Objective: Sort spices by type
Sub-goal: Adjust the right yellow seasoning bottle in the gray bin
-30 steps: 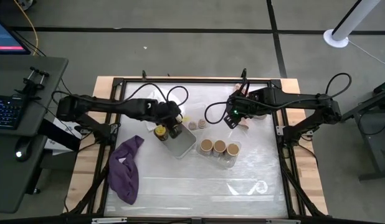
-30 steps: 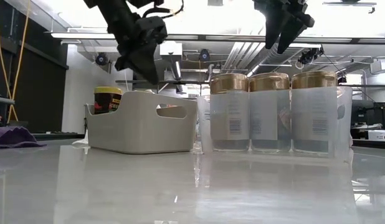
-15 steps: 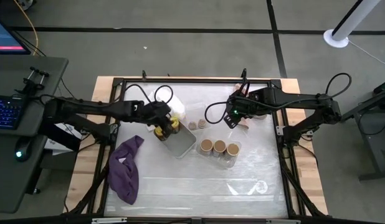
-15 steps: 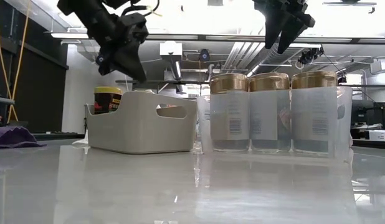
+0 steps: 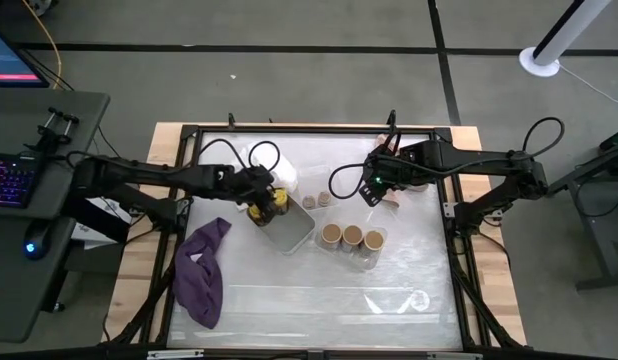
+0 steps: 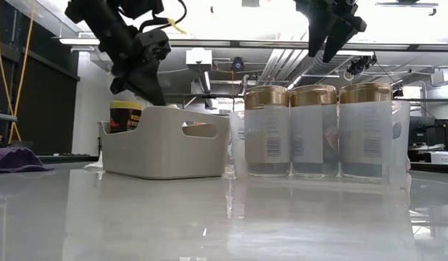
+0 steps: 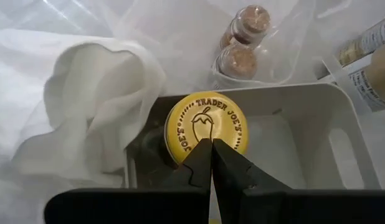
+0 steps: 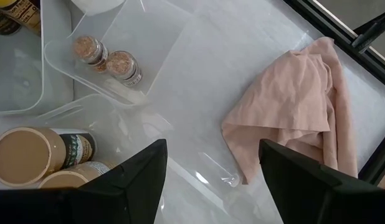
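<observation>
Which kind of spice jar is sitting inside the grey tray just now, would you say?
The yellow-lidded jar in the grey tray; the tan-topped and tiny brownish jars stand outside.

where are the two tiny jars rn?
High view: tiny jars sit mid-table, just past the grey tray, between both grippers, in a clear bin.

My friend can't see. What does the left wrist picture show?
A yellow-lidded jar stands in a corner of a grey tray, with the shut left gripper just above it. Beside the tray lie a white cloth and two tiny brownish jars.
</observation>
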Controlling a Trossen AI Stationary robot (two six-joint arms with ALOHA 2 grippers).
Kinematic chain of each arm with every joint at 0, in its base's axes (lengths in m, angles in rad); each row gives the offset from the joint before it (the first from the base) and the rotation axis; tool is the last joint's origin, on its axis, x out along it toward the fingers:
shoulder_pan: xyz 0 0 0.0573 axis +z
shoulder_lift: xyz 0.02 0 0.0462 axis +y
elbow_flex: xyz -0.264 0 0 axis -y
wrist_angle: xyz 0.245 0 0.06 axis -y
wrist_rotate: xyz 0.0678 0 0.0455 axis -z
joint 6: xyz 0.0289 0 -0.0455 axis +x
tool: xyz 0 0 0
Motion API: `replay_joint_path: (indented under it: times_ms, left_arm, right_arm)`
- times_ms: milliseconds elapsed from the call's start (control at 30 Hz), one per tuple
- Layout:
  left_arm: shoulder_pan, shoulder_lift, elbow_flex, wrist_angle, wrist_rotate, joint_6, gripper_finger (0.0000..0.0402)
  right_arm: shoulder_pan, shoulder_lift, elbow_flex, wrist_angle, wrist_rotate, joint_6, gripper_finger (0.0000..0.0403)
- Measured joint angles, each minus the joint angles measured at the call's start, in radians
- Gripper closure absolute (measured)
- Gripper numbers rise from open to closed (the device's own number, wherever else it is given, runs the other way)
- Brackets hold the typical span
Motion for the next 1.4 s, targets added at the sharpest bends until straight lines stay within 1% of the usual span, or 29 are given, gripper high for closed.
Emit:
replay_joint_path:
  times_ms: [200,367,600,700,900,1000,1100,1233,1400]
  left_arm:
    - [0.000,0.045,-0.003,0.007,0.008,-0.001,0.0401]
    - [0.006,0.057,-0.004,-0.007,-0.004,-0.020,0.0401]
    - [0.012,0.061,-0.002,-0.015,0.011,-0.005,0.0401]
    - [0.013,0.045,0.019,-0.016,0.004,0.006,0.0401]
    - [0.022,0.024,0.085,-0.035,-0.024,0.097,0.0401]
    - [0.032,0.015,0.099,-0.050,-0.026,0.099,0.0401]
    - [0.035,0.015,0.102,-0.036,-0.007,0.098,0.0401]
    - [0.035,0.041,0.103,-0.030,0.058,0.098,0.0401]
    - [0.035,0.076,0.104,-0.005,0.060,0.082,0.0401]
  right_arm:
    - [0.000,0.000,0.000,0.004,0.000,0.001,0.0153]
    - [0.000,0.000,0.000,0.003,0.000,0.022,0.0153]
    - [0.000,0.000,0.000,0.003,0.000,0.022,0.0153]
    - [0.000,0.000,0.000,0.003,0.000,0.021,0.0153]
    - [0.000,0.000,0.000,0.003,0.001,0.019,0.0153]
    - [0.000,0.000,0.000,0.003,0.001,0.019,0.0153]
    - [0.000,0.000,0.000,0.003,0.001,0.019,0.0153]
    - [0.000,0.000,0.000,0.004,0.001,0.019,0.0153]
    - [0.000,0.000,0.000,0.006,0.010,0.018,0.0153]
